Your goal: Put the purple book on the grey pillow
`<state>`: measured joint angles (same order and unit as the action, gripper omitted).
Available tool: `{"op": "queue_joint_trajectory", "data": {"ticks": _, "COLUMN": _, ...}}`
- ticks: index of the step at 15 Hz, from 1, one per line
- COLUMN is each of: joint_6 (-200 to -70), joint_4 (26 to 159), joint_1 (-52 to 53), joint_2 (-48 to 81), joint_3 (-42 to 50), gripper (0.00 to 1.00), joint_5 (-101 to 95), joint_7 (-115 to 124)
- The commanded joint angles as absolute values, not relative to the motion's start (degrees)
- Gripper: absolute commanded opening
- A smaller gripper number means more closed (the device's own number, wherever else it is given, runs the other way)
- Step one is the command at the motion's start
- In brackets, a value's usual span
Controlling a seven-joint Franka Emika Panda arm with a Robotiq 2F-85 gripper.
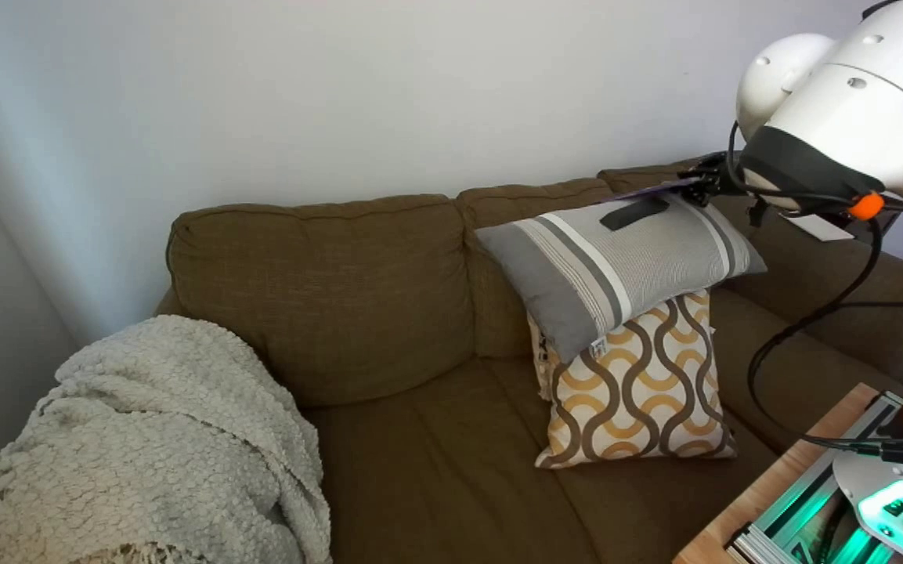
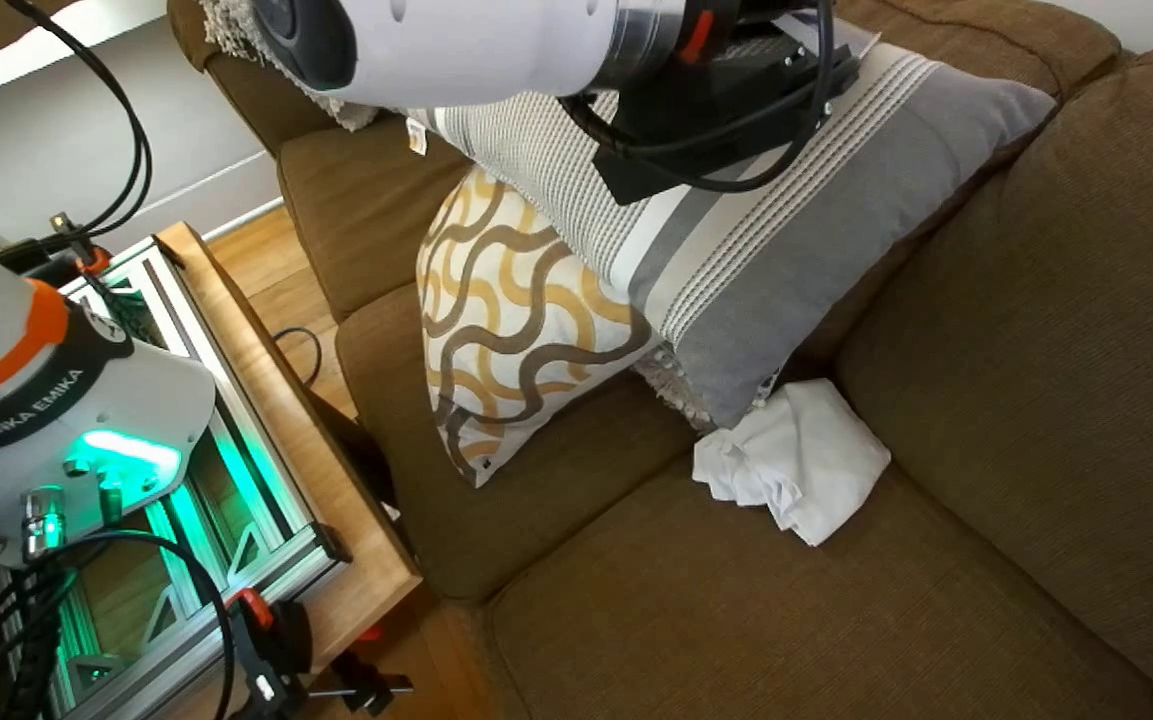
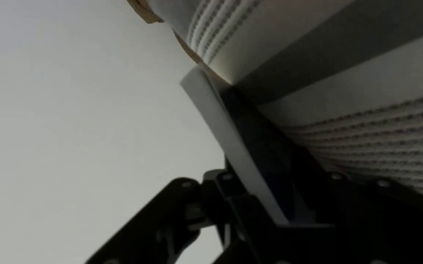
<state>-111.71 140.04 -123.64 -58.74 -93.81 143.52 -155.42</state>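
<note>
The grey pillow lies tilted on the patterned cushion; its striped surface shows in both exterior views (image 1: 615,266) (image 2: 876,190) and in the wrist view (image 3: 365,47). My gripper (image 1: 698,186) is at the pillow's upper edge, by the wall. In the wrist view the gripper (image 3: 275,179) has its fingers close on both sides of the purple book (image 3: 240,154), whose pale page edge and dark-looking cover show. In an exterior view the book (image 1: 639,192) is a thin purple sliver along the pillow's top edge. I cannot tell how firmly it touches the pillow.
The mustard-and-white cushion (image 1: 639,392) stands below the pillow on the brown sofa (image 1: 326,298). A dark rectangle (image 1: 635,212) shows on the pillow; object or shadow is unclear. A fluffy blanket (image 1: 169,439) and white cloth (image 2: 806,460) lie on the sofa. The wall (image 3: 68,128) is close behind.
</note>
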Motion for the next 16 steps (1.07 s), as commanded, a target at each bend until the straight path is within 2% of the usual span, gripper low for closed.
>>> {"op": "queue_joint_trajectory", "data": {"ticks": 1, "joint_6": -112.91, "joint_4": 140.95, "joint_1": -122.00, "joint_2": -60.30, "joint_3": -93.31, "gripper": 0.74, "joint_5": 139.90, "joint_7": -155.09}}
{"op": "queue_joint_trajectory", "data": {"ticks": 4, "joint_6": -112.41, "joint_4": 143.53, "joint_1": -118.03, "joint_2": -60.17, "joint_3": -89.04, "gripper": 0.95, "joint_5": 135.95, "joint_7": -155.17}}
{"op": "queue_joint_trajectory", "data": {"ticks": 5, "joint_6": -112.03, "joint_4": 144.71, "joint_1": -116.36, "joint_2": -59.86, "joint_3": -86.83, "gripper": 1.00, "joint_5": 134.14, "joint_7": -155.33}}
{"op": "queue_joint_trajectory", "data": {"ticks": 9, "joint_6": -110.61, "joint_4": 149.31, "joint_1": -109.09, "joint_2": -59.03, "joint_3": -71.88, "gripper": 1.00, "joint_5": 126.68, "joint_7": -158.96}}
{"op": "queue_joint_trajectory", "data": {"ticks": 14, "joint_6": -103.55, "joint_4": 151.46, "joint_1": -103.93, "joint_2": -61.77, "joint_3": -53.76, "gripper": 1.00, "joint_5": 127.61, "joint_7": -156.49}}
{"op": "queue_joint_trajectory", "data": {"ticks": 15, "joint_6": -110.40, "joint_4": 149.01, "joint_1": -102.87, "joint_2": -56.96, "joint_3": -56.60, "gripper": 1.00, "joint_5": 125.57, "joint_7": -157.83}}
{"op": "queue_joint_trajectory", "data": {"ticks": 16, "joint_6": -109.30, "joint_4": 149.27, "joint_1": -101.70, "joint_2": -56.89, "joint_3": -53.68, "gripper": 1.00, "joint_5": 125.45, "joint_7": -157.93}}
